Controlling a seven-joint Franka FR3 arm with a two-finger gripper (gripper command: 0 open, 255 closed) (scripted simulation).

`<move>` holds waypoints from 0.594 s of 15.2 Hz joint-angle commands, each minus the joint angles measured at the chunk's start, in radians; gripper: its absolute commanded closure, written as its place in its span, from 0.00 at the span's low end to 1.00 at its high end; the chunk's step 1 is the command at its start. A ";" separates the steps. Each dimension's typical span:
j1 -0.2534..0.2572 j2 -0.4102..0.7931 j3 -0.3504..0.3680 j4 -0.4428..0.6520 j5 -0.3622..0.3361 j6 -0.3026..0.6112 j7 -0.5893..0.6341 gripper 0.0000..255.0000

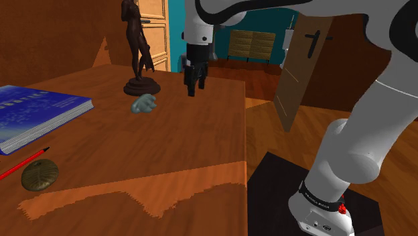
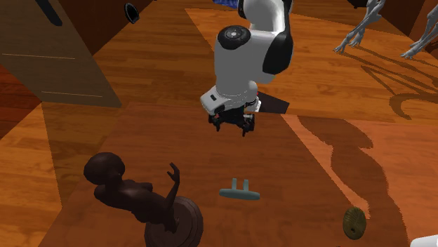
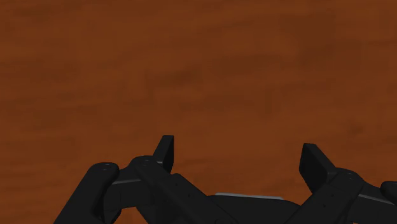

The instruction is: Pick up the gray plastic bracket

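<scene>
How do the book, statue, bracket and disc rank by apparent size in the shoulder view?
1. book
2. statue
3. disc and bracket: nearly alike. The disc looks slightly bigger but lies nearer the camera, so I leave them unranked.

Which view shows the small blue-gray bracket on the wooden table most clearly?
The second exterior view: the small blue-gray bracket lies unobstructed, its flat base and two upright prongs distinct. The shoulder view gives it as a rounded lump beside the dark statuette's base. The wrist view faces brown wooden tabletop.
</scene>
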 commanded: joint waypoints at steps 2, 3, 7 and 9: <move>0.016 0.123 0.025 0.131 -0.025 -0.005 0.013 0.00; 0.023 0.162 0.032 0.177 -0.035 -0.011 0.017 0.00; 0.056 0.325 0.058 0.382 -0.081 -0.052 0.034 0.00; 0.077 0.413 0.068 0.501 -0.107 -0.084 0.041 0.00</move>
